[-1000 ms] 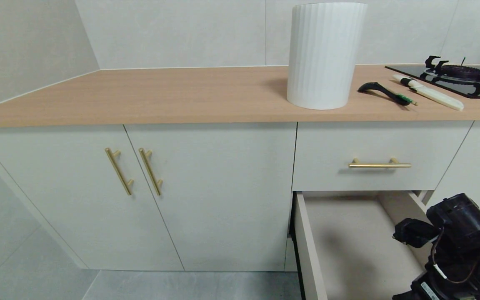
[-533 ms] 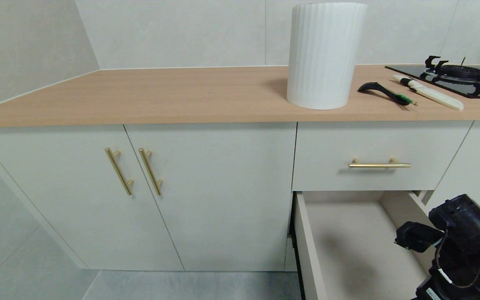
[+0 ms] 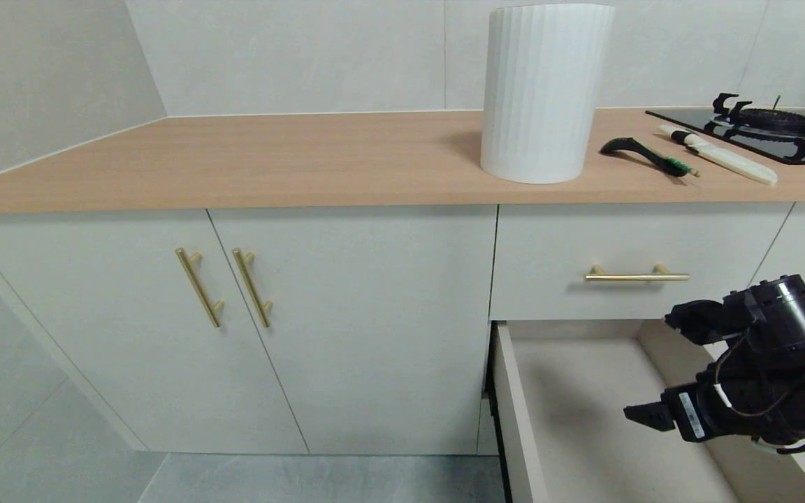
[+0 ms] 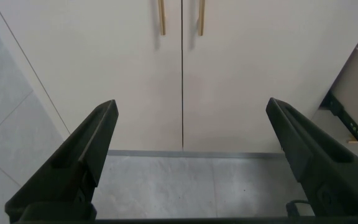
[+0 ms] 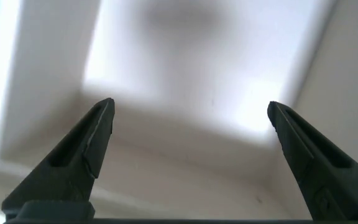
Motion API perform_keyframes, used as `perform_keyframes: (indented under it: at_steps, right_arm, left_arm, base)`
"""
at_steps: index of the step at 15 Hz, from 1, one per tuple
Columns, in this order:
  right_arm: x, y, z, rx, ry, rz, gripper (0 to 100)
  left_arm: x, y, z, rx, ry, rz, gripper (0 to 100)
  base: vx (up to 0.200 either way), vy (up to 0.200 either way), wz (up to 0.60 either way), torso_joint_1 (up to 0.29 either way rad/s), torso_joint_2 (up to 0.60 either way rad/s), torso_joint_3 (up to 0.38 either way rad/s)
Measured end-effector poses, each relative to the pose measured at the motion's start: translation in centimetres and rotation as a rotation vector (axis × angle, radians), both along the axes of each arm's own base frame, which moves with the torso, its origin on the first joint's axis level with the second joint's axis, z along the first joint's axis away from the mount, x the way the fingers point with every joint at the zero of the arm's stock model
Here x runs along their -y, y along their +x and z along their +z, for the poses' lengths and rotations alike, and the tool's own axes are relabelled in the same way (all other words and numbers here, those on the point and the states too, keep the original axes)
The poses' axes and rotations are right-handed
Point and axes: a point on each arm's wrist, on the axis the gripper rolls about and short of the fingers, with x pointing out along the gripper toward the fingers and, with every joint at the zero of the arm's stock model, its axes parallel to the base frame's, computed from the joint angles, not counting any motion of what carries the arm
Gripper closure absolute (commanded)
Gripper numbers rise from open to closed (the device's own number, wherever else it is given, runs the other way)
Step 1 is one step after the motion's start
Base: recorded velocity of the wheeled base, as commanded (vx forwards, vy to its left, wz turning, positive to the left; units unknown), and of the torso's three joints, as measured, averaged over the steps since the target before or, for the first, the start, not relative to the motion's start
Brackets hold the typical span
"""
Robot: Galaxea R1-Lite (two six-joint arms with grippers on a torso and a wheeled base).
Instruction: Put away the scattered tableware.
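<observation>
Wooden countertop carried a black-handled utensil and a white knife beside a white ribbed canister, all well above the right gripper. That gripper hung over the open lower drawer, jaws spread wide, empty. Left gripper, likewise spread and empty, faced the cabinet doors.

The right arm is matt black, ending in a stubby cylindrical housing with a grey sheen on its rounded side. A thin white cable and black wires loop along it, and a small white printed label sits near the wrist. The right gripper and the left gripper carry dark, wedge-shaped fingers that taper to blunt tips.
</observation>
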Motion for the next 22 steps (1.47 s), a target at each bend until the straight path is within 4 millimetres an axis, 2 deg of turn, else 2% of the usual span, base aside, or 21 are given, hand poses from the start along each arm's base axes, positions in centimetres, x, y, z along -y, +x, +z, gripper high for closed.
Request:
perform_keyframes:
  at_steps: [9,13,22]
  right_arm:
    - [0.18,0.55,0.43,0.060,0.030,-0.027,0]
    - [0.20,0.53,0.49,0.063,0.030,-0.027,0]
    - [0.20,0.48,0.39,0.058,0.028,-0.027,0]
  left_arm:
    - [0.00,0.00,0.00,0.000,0.000,0.000,0]
    - [0.00,0.00,0.01,0.000,0.000,0.000,0]
    - [0.00,0.00,0.00,0.000,0.000,0.000,0]
  base:
    - [0.000,0.000,0.00,0.000,0.00,0.000]
    - [0.000,0.000,0.00,0.076,-0.24,-0.249]
    - [0.000,0.000,0.00,0.156,-0.49,-0.300]
